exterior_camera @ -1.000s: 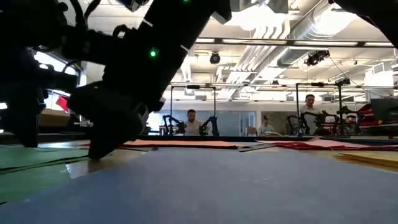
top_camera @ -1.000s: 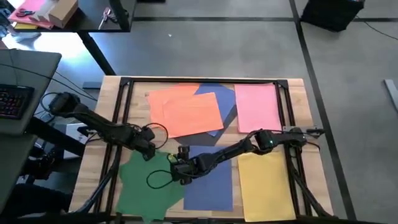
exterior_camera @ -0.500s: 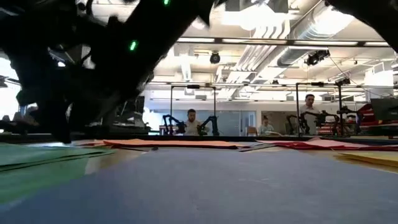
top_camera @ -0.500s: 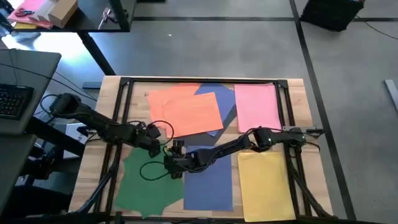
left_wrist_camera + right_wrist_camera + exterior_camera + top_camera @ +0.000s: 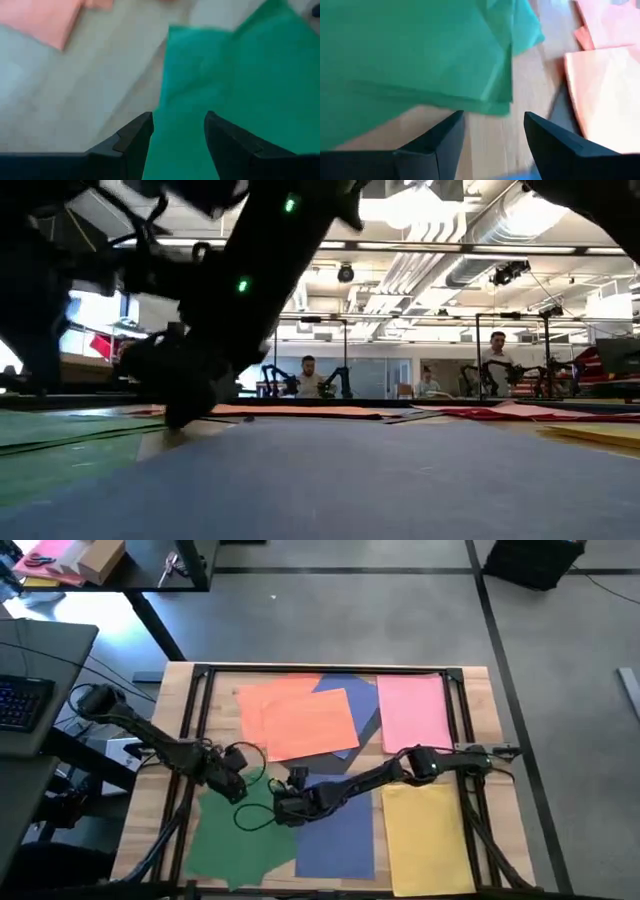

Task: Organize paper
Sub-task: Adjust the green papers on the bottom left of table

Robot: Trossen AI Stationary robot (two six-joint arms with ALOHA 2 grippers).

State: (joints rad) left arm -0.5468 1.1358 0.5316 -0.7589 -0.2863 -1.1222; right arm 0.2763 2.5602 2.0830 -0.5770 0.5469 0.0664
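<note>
Having pulled back left since half a second ago, left gripper [image 5: 232, 790] now hovering over the far edge of the green paper [image 5: 232, 835], fingers apart and holding nothing. Right gripper [image 5: 285, 808] shifted slightly to the right, sitting low between green paper and blue paper [image 5: 340, 835], fingers apart too. Lying flat on the wooden surface [image 5: 160, 800]: orange paper [image 5: 300, 720] far and centre, pink paper [image 5: 413, 710] far right, yellow paper [image 5: 428, 835] near right.
</note>
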